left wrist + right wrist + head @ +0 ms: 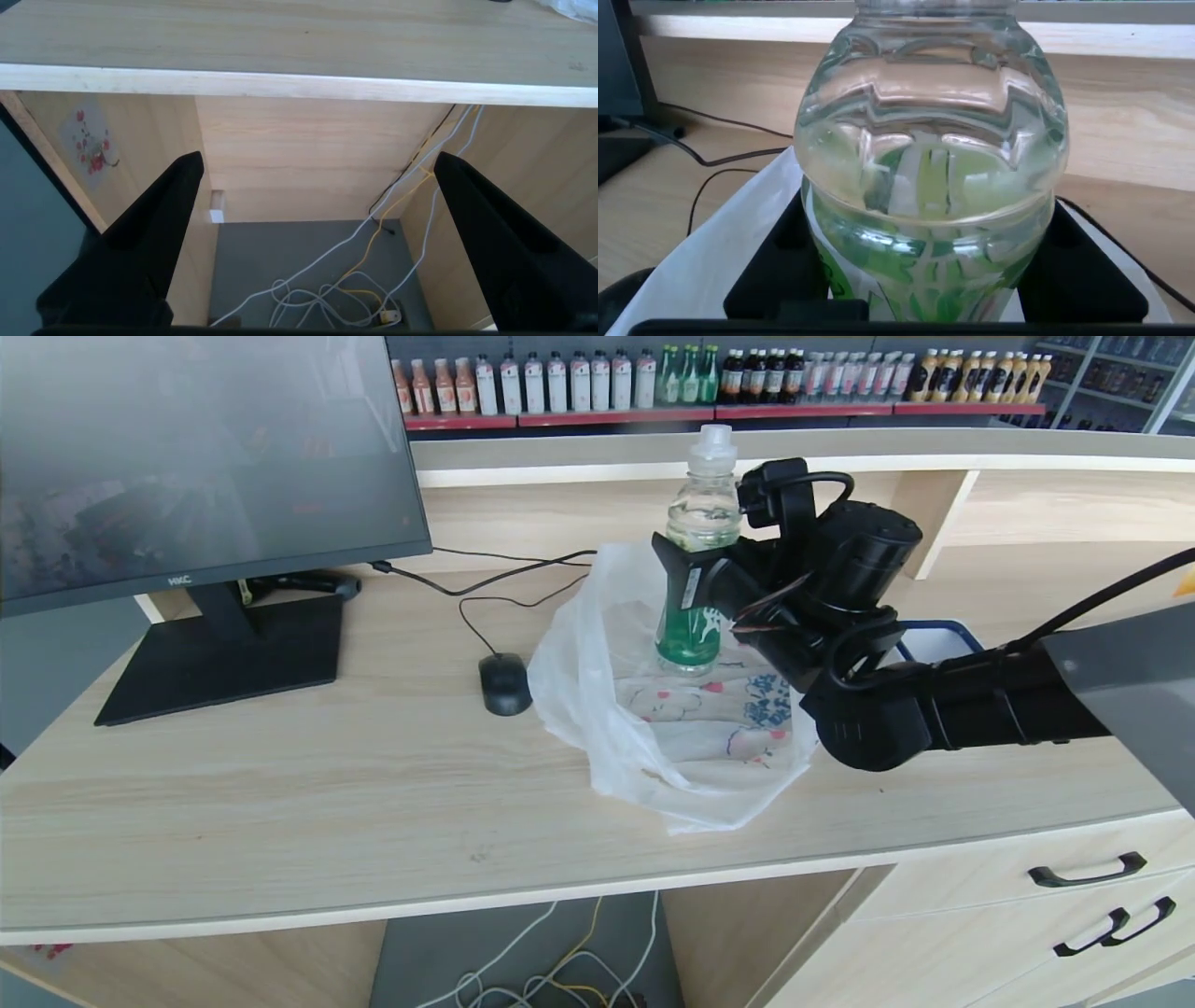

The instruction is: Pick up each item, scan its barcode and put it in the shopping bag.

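Right gripper (696, 595) clamps a liquid-filled bottle (702, 513) at its label, by the shopping bag (597, 709); likely weighty, slick. Left gripper (318, 168) gapes wide.

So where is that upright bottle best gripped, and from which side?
The labelled mid-body of the bottle, sideways from the robot's right, as the right gripper has it: it is upright, round and straight-walled there, tapering above.

my right gripper (695, 586) clamped on upright bottle (702, 511) | bottle base over the open white shopping bag (597, 709) on the bench (280, 784) | mouse (505, 683) just beside bag, on my left | monitor (187, 457) far left
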Robot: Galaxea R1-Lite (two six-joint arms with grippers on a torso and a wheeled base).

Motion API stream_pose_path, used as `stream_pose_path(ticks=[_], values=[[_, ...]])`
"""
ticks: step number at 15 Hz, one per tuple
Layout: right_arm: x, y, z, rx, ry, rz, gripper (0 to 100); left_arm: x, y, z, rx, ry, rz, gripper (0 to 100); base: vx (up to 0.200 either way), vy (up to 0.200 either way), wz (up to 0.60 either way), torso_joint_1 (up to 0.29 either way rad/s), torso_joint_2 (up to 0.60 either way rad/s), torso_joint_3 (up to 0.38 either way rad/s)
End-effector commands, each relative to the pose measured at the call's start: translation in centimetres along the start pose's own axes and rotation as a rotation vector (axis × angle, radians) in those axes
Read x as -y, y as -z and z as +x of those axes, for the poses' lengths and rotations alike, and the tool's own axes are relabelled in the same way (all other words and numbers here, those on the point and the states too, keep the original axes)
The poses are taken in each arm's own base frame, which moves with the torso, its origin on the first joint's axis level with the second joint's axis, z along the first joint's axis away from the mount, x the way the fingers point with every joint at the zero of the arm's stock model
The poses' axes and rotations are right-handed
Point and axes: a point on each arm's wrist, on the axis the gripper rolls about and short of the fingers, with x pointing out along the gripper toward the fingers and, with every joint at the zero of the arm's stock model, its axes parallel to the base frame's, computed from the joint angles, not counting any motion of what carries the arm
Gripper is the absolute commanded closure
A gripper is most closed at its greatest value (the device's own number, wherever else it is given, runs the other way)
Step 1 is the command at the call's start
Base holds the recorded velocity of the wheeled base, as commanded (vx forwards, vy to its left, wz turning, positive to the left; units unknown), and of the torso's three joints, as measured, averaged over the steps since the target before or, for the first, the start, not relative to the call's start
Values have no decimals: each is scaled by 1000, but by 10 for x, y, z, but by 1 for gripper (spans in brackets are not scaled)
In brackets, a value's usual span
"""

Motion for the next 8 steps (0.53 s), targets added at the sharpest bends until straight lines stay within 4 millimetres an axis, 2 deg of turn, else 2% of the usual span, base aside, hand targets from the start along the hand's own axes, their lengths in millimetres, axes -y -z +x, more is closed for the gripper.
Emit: stream_pose_path(ticks=[1,8], values=[[-1,6,1,-12,-1,-1,100,0,0,0,0,0,0,0,0,0,0,0,0,0],[-3,20,3,-39,-5,-3,100,0,0,0,0,0,0,0,0,0,0,0,0,0]])
